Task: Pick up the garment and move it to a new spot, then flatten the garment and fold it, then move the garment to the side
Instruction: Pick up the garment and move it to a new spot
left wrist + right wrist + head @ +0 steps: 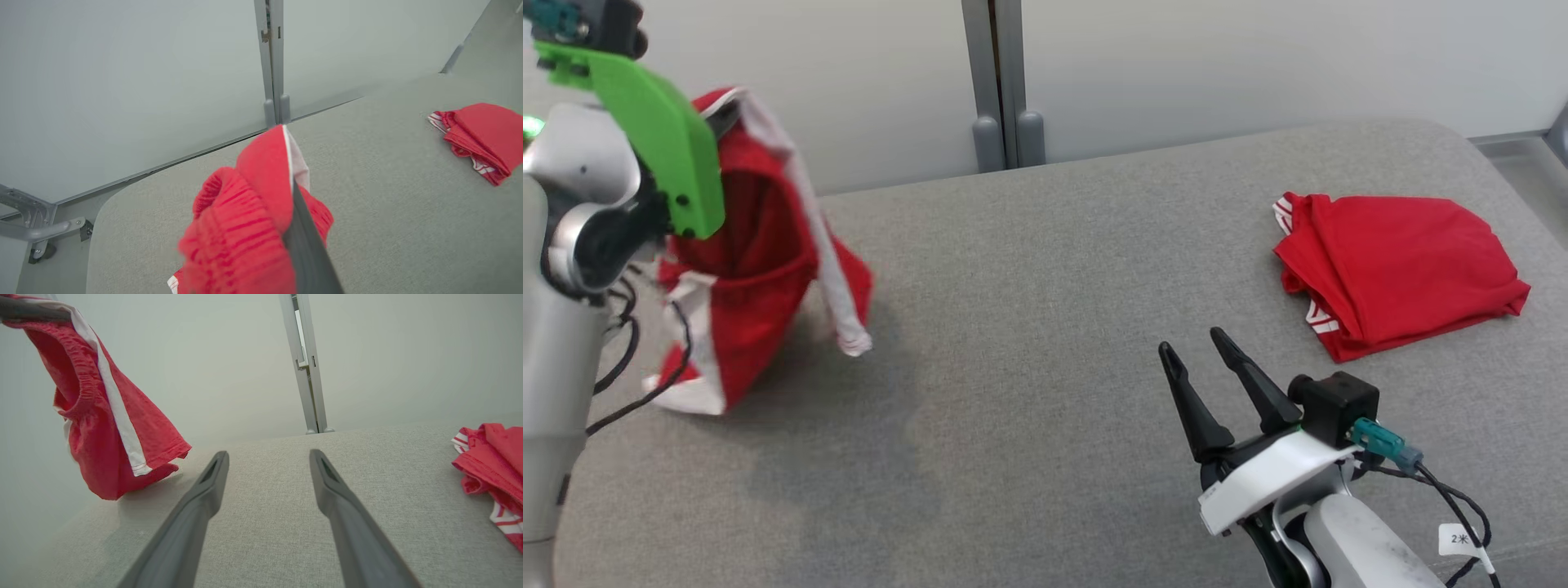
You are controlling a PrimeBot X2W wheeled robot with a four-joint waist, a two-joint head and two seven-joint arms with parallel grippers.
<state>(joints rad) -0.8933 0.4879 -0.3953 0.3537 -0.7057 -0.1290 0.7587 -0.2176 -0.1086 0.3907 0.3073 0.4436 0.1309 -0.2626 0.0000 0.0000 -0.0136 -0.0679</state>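
Observation:
The garment (760,245) is a pair of red shorts with white side stripes. It hangs at the far left above the grey padded surface (1029,327), its lower hem resting on the fabric. My left gripper (717,121), behind a green bracket, is shut on the waistband. In the left wrist view the bunched red cloth (245,212) wraps the dark finger (304,241). The right wrist view shows the shorts (106,428) dangling at the upper left. My right gripper (1191,340) hovers open over the surface at the lower right, nothing between its fingers (204,494).
A second red garment (1396,269) with striped trim lies folded at the right side of the surface, also seen as a red bundle (482,139) from the left wrist. Pale wall panels with a grey post (1001,82) close off the back edge.

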